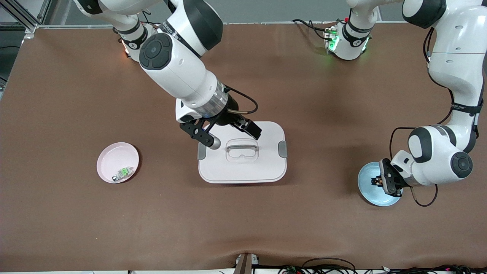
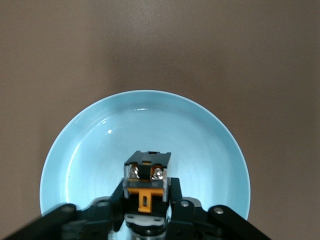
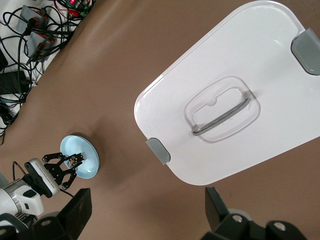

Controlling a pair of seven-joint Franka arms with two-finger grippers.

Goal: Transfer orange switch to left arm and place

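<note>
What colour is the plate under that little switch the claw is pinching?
Light blue. The plate shows best in the left wrist view, under the orange switch.

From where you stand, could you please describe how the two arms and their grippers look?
Both arms are glossy white with black joint caps. The right gripper is black, with a black cable looping beside its wrist. The left gripper is black too, with thin black cables along that arm.

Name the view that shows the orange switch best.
Left wrist view: the orange switch fills the foreground, clamped by the left gripper over the blue plate. Front and right wrist views show only a speck.
</note>
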